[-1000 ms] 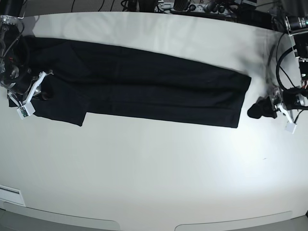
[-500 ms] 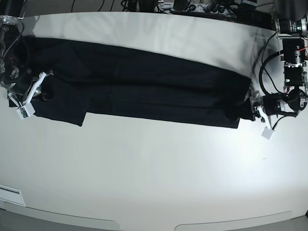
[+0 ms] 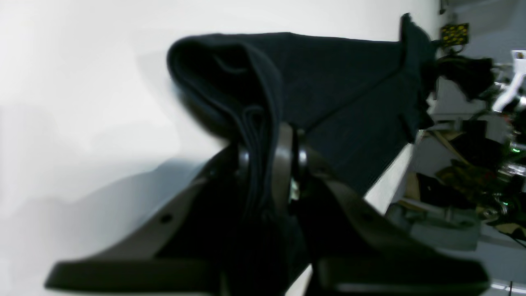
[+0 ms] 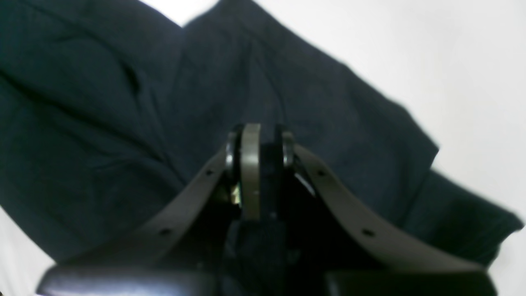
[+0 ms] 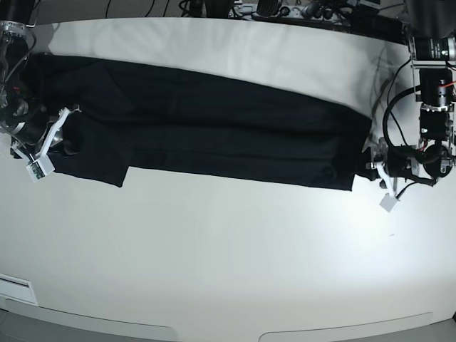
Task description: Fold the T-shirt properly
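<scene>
So the black T-shirt [image 5: 206,132] is stretched out in a long folded strip across the far half of the white desk [image 5: 228,249]. The left claw [image 3: 269,139] is pinched on a bunched fold at the shirt's one short end, and the right claw [image 4: 255,144] is clamped on cloth at the opposite end.

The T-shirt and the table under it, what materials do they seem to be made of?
T-shirt: soft matte black cloth, probably knit cotton; it bunches into limp layered folds where the left gripper pinches it.
Table: smooth, hard white surface, slightly glossy; it shows soft light glare. The exact material is unclear.
</scene>
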`<state>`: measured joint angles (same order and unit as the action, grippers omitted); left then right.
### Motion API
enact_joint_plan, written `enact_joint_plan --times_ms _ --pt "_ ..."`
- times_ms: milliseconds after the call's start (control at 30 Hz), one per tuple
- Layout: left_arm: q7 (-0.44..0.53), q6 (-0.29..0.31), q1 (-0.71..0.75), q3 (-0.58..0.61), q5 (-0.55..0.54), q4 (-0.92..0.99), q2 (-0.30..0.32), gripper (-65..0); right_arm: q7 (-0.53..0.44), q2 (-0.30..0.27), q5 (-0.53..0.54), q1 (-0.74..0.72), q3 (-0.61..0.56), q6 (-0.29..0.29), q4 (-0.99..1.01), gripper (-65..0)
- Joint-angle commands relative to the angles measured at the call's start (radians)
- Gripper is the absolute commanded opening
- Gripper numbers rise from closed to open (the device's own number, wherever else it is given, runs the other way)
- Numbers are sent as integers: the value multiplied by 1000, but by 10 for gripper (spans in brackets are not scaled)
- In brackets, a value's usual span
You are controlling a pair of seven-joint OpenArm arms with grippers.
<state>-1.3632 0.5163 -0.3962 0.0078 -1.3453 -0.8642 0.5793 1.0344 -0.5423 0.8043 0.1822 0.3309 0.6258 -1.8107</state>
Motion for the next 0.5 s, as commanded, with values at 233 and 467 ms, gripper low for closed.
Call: enact_joint_plan --times_ms 233,467 --pt "-23 6 -37 -2 -17 0 69 -650 -103 0 -87 101 12 -27 -32 -650" --pt "-33 46 -37 -2 -138 0 69 -650 -204 66 -246 216 12 -27 -32 -650"
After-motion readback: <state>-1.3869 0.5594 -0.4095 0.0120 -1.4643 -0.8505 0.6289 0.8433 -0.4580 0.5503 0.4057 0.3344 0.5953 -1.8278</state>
